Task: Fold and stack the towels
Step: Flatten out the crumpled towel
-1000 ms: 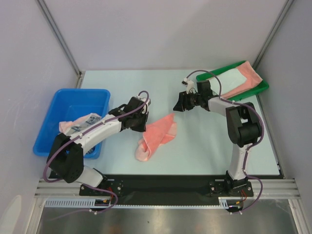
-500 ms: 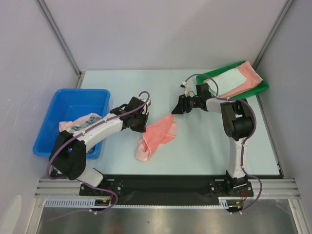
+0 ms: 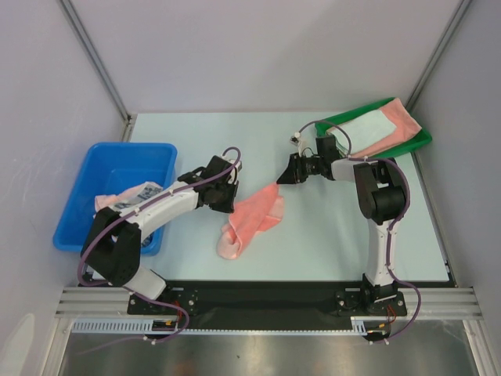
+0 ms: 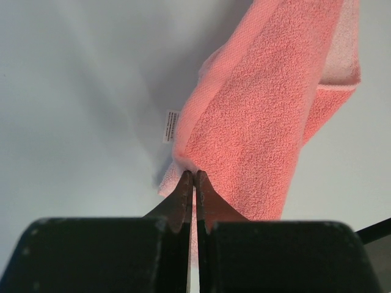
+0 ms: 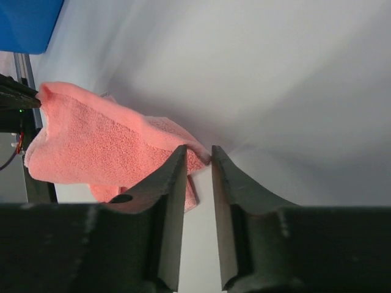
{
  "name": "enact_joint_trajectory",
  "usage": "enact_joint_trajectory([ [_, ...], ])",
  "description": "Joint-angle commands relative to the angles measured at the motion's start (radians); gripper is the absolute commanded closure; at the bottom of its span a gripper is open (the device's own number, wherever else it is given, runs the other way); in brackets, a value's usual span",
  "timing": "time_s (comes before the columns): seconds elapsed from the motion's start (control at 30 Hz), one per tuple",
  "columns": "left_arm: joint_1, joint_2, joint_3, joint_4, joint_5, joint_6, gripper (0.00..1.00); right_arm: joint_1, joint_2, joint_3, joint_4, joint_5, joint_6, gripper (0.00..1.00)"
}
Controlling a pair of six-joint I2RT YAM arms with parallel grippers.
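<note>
One salmon-pink terry towel point(image 3: 252, 219) lies crumpled mid-table, between the two arms. Soft, light and limp, it will likely sag and drag, so its corners look like the best holds. The left gripper point(image 4: 193, 177) is pinched tight on the towel's left edge, beside a white label point(image 4: 171, 126). The right gripper point(image 5: 198, 155) stands narrowly parted at the far-right corner; whether it bites cloth is unclear. Folds hide the lower layers.

Item count: three salmon-pink towels point(image 3: 252, 218) point(image 3: 401, 116) point(image 3: 105, 202); one mint-white towel point(image 3: 366, 126); one dark patterned towel point(image 3: 139, 193); one blue bin point(image 3: 117, 146); one green tray point(image 3: 409, 146); two arms point(image 3: 168, 205) point(image 3: 376, 192).
</note>
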Motion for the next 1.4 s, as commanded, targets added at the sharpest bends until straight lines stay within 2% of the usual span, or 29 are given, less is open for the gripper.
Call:
enact_joint_trajectory([
  [0.0,0.012,0.007,0.011,0.025,0.009,0.006,1.00,-0.003,0.010,-0.011,0.074,-0.030,0.026,0.74],
  [0.17,0.013,0.007,0.020,0.033,0.013,0.001,1.00,-0.003,0.002,-0.019,0.064,-0.016,0.016,0.75],
  [0.23,0.013,0.010,0.017,0.036,0.020,0.000,1.00,-0.003,0.008,-0.017,0.074,-0.024,0.033,0.69],
  [0.33,0.013,0.004,0.005,0.044,0.021,-0.003,1.00,0.003,0.020,-0.014,0.093,-0.039,0.046,0.68],
  [0.43,0.013,-0.004,0.003,0.041,0.018,-0.003,1.00,0.010,0.023,-0.017,0.102,-0.044,0.049,0.79],
  [0.53,0.013,-0.009,0.019,0.031,0.006,0.000,1.00,0.005,-0.016,-0.043,0.126,-0.025,0.067,1.00],
  [0.57,0.015,-0.015,0.028,0.027,0.003,0.001,1.00,0.003,-0.035,-0.046,0.119,-0.015,0.073,1.00],
  [0.67,0.016,-0.033,0.110,-0.007,-0.028,0.013,1.00,0.008,-0.180,-0.043,0.006,0.105,0.050,1.00],
  [0.7,0.016,-0.048,0.147,-0.025,-0.031,0.023,1.00,0.011,-0.235,-0.034,-0.031,0.219,0.040,1.00],
  [0.77,0.016,-0.070,0.285,-0.080,-0.030,0.050,1.00,0.016,-0.384,0.009,-0.181,0.324,0.038,1.00],
  [0.83,0.016,-0.107,0.430,-0.132,-0.058,0.064,1.00,0.020,-0.543,0.027,-0.293,0.502,0.058,1.00],
  [0.9,0.016,-0.137,0.512,-0.156,-0.071,0.072,1.00,0.022,-0.648,0.038,-0.340,0.623,0.067,1.00],
  [0.93,0.016,-0.174,0.572,-0.169,-0.079,0.067,1.00,0.023,-0.759,0.041,-0.385,0.646,0.061,1.00],
  [1.0,0.016,-0.246,0.612,-0.157,-0.042,0.070,0.99,0.034,-0.869,0.037,-0.423,0.674,0.053,1.00],
  [1.17,0.004,-0.415,0.585,-0.093,0.218,0.024,1.00,0.094,-1.189,0.046,-0.476,0.690,0.053,1.00],
  [1.27,-0.020,-0.508,0.527,-0.004,0.364,-0.023,1.00,0.117,-1.292,0.053,-0.483,0.642,0.059,1.00],
  [1.37,-0.037,-0.542,0.514,0.057,0.441,-0.075,0.99,0.126,-1.352,0.056,-0.475,0.576,0.087,1.00],
])
